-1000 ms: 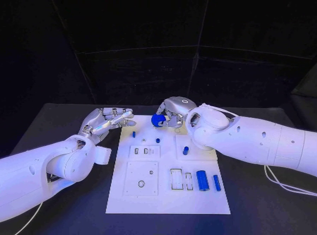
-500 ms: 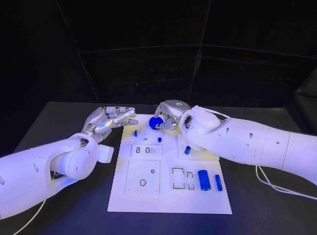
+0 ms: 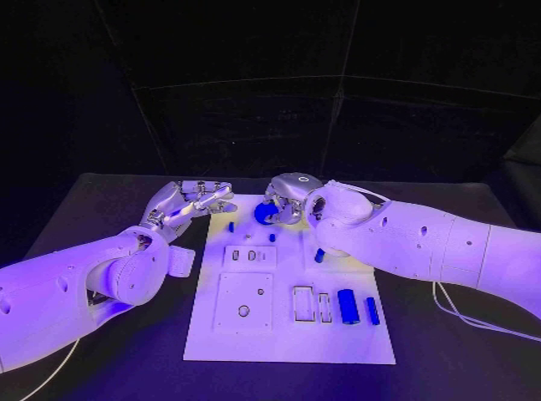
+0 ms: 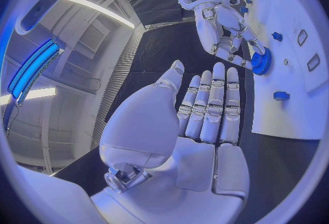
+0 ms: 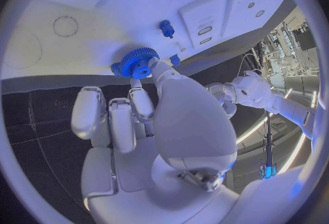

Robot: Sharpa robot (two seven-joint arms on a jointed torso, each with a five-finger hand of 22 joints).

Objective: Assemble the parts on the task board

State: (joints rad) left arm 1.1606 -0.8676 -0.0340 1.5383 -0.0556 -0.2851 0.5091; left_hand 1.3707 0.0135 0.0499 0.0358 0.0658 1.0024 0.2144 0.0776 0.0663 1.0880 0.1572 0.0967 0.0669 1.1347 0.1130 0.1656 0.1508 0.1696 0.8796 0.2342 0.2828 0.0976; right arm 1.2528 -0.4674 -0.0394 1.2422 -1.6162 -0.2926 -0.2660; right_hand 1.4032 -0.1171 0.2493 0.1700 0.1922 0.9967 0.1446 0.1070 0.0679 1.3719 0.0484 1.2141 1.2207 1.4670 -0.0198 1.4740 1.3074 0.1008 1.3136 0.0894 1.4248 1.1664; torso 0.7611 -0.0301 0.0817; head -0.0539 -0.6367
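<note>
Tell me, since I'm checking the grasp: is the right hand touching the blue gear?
Touching. The right wrist view shows the right hand with fingertips pressed against the blue gear at the task board edge.

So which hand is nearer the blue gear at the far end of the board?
Right. The right hand pinches the blue gear over the task board; the left hand is beside the board's far left edge, holding nothing.

right robot hand (image 3: 289, 199) with blue gear (image 3: 265, 211), seemingly slightly lower
</note>
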